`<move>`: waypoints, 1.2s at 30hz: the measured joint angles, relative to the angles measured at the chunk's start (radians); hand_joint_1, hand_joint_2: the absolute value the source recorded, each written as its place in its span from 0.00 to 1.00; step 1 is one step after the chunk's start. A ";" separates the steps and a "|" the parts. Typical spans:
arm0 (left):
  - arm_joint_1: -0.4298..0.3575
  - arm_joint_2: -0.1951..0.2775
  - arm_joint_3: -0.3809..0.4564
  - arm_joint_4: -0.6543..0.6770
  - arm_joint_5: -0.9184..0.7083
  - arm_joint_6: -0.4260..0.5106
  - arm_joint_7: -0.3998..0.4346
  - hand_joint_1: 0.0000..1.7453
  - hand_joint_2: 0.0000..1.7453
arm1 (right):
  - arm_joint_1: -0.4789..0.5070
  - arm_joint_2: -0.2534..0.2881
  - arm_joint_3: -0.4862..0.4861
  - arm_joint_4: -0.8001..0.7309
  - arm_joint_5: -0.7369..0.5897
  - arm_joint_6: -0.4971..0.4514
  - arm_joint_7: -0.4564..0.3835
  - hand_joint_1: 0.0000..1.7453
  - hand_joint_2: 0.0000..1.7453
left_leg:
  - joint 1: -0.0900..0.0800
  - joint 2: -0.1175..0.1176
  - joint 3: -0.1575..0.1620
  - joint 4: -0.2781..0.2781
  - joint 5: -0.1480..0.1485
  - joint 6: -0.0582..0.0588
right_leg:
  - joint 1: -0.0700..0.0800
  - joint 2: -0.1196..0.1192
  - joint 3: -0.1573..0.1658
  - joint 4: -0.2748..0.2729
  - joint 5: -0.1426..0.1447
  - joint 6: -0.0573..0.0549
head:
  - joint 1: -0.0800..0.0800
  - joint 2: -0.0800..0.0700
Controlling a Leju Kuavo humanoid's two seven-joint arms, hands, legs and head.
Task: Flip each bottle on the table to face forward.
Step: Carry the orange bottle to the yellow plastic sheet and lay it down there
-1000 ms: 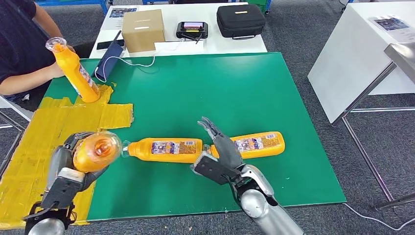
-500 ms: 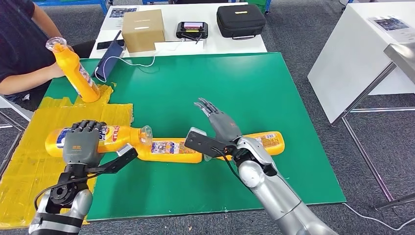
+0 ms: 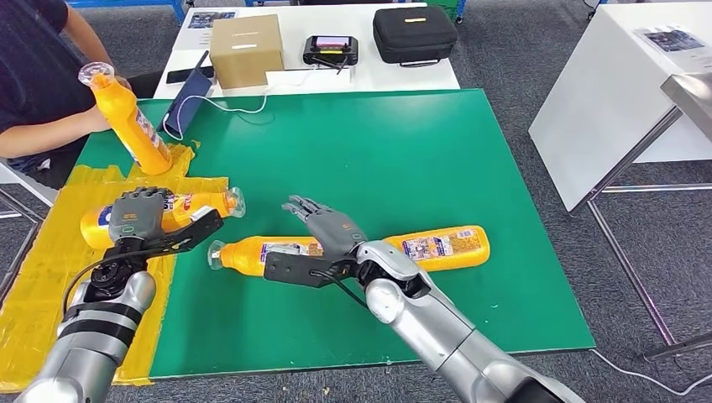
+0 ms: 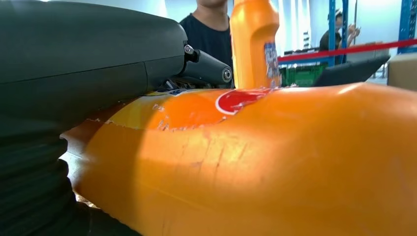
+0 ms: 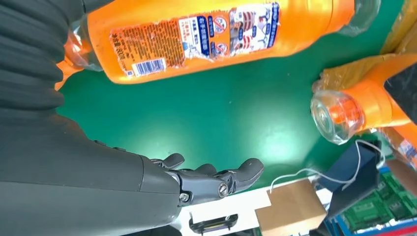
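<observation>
Four orange plastic bottles are in play on the green table mat (image 3: 437, 151). Left hand (image 3: 137, 220) first: its dark fingers (image 3: 144, 201) are wrapped over the orange bottle with the red-and-blue label (image 3: 189, 207), gripping it on its side in the air above the yellow taped patch (image 3: 50, 252), clear cap toward the middle of the mat; up close from the left wrist, that bottle's orange wall sits right against the palm. Right hand (image 3: 323, 239) now: fingers (image 3: 304, 206) spread and stretched flat, holding nothing, hovering over the base end of the middle orange bottle with the printed label (image 3: 269, 254), which lies on its side on the green. Whether the palm touches it, I cannot tell. Just beyond that hand, the far orange bottle with the barcode label (image 3: 441, 246) also lies flat. At the back left corner a person's hand (image 3: 92, 119) steadies an upright orange bottle (image 3: 126, 117).

Against half a second ago, the left hand's bottle has drawn back off the middle bottle, so their caps no longer overlap. The right hand has swung left, off the far bottle and over the middle one.
</observation>
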 joint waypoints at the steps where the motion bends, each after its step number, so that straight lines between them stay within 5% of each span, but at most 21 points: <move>1: -0.007 0.000 0.000 0.015 0.013 -0.002 -0.005 1.00 1.00 | -0.004 0.003 0.007 0.010 0.000 0.005 0.000 0.00 1.00 | 0.000 0.000 0.000 0.000 0.000 0.000 | 0.000 0.000 0.000 0.000 0.000 0.000 | 0.000 0.000; 10: -0.090 0.010 0.007 0.151 0.232 -0.132 -0.139 1.00 1.00 | -0.028 0.037 0.080 0.136 0.008 0.017 0.004 0.00 1.00 | 0.000 0.000 0.000 0.000 0.000 0.000 | 0.001 0.000 0.000 0.000 0.000 0.000 | 0.000 0.000; 12: -0.099 0.016 0.006 0.174 0.297 -0.195 -0.187 0.58 1.00 | -0.035 0.038 0.089 0.166 0.031 0.000 0.019 0.00 1.00 | 0.000 0.000 0.000 0.000 0.000 0.000 | 0.000 0.000 0.000 0.000 0.000 0.000 | 0.000 0.000; 14: -0.102 0.023 0.002 0.188 0.351 -0.246 -0.222 0.09 0.50 | -0.042 0.039 0.092 0.190 0.050 -0.013 0.028 0.00 1.00 | 0.000 0.000 0.000 0.000 0.000 0.000 | 0.000 0.000 0.000 0.000 0.000 0.000 | 0.000 0.000; 15: -0.103 0.028 -0.002 0.193 0.374 -0.271 -0.236 0.00 0.25 | -0.045 0.039 0.094 0.199 0.058 -0.016 0.029 0.00 1.00 | 0.000 0.000 0.000 0.000 0.000 0.000 | 0.000 0.000 0.000 0.000 0.000 0.000 | 0.000 0.000; 16: -0.104 0.036 -0.008 0.196 0.398 -0.300 -0.252 0.00 0.00 | -0.047 0.039 0.096 0.206 0.068 -0.019 0.031 0.00 1.00 | 0.000 0.000 0.000 0.000 0.000 0.000 | 0.000 0.000 0.000 0.000 0.000 0.000 | 0.000 0.000; 21: -0.097 0.094 -0.059 0.202 0.526 -0.446 -0.334 0.00 0.00 | -0.060 0.041 0.112 0.233 0.142 -0.050 0.066 0.00 1.00 | 0.000 0.001 0.000 0.000 0.000 0.000 | 0.000 0.000 0.000 0.000 0.000 0.000 | 0.000 0.000; 36: -0.075 0.158 -0.164 0.153 0.666 -0.472 -0.327 0.00 0.00 | -0.080 0.078 0.115 0.362 0.253 -0.098 0.116 0.00 1.00 | 0.000 0.000 0.000 0.000 0.000 0.000 | 0.000 0.000 0.000 0.000 0.000 0.000 | 0.000 0.000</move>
